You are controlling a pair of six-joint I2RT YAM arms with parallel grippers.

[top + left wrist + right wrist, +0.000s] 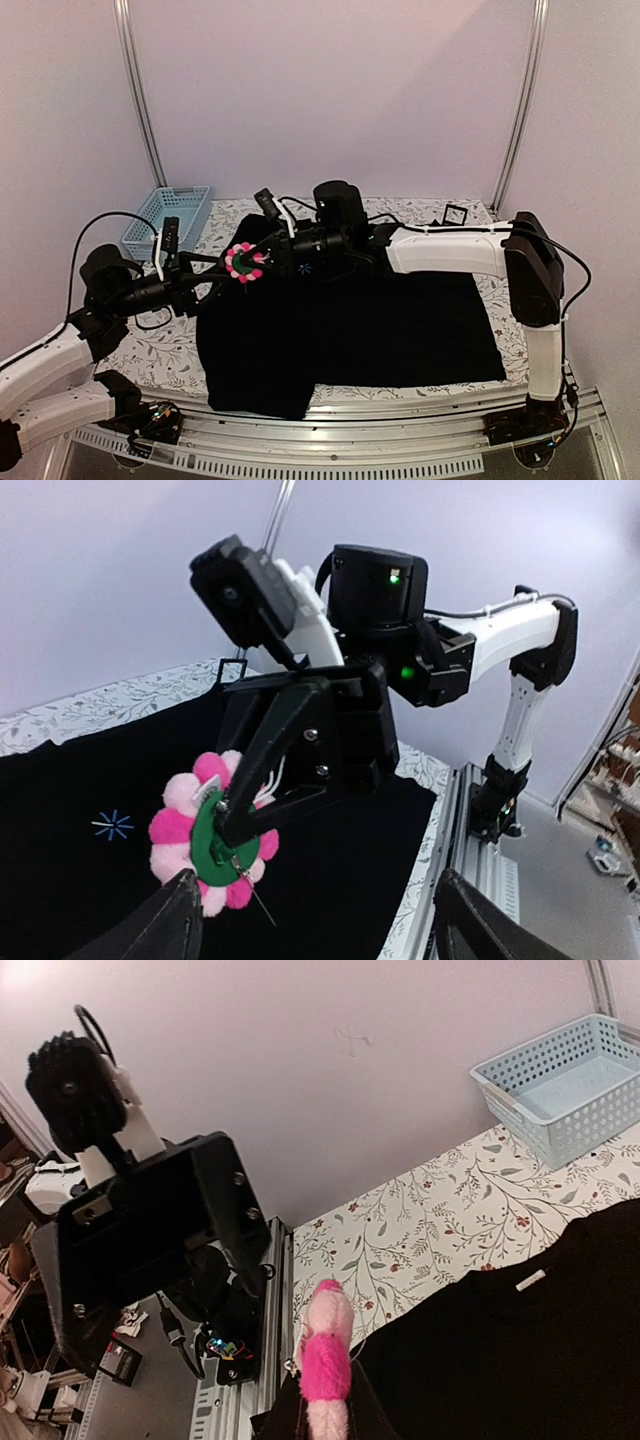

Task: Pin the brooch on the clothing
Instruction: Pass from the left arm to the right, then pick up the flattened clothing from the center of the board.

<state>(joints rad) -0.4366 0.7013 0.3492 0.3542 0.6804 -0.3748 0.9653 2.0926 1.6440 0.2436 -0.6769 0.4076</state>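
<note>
The brooch [243, 262] is a flower with pink petals, held in the air above the left shoulder area of the black shirt [380, 320]. My right gripper [262, 258] is shut on it. The left wrist view shows the brooch's green back [213, 832] with its pin needle hanging open, pinched by the right gripper [235, 820]. My left gripper [215, 283] is open and empty just left of the brooch, its fingers [180, 920] spread wide. The right wrist view shows the brooch edge-on [325, 1360]. The blue star emblem [112, 825] lies on the shirt [60, 790].
A light-blue basket [165, 215] stands at the back left on the floral tablecloth [150, 350]; it also shows in the right wrist view [570, 1080]. A small black stand [455, 213] sits at the back right. The two arms are close together over the shirt.
</note>
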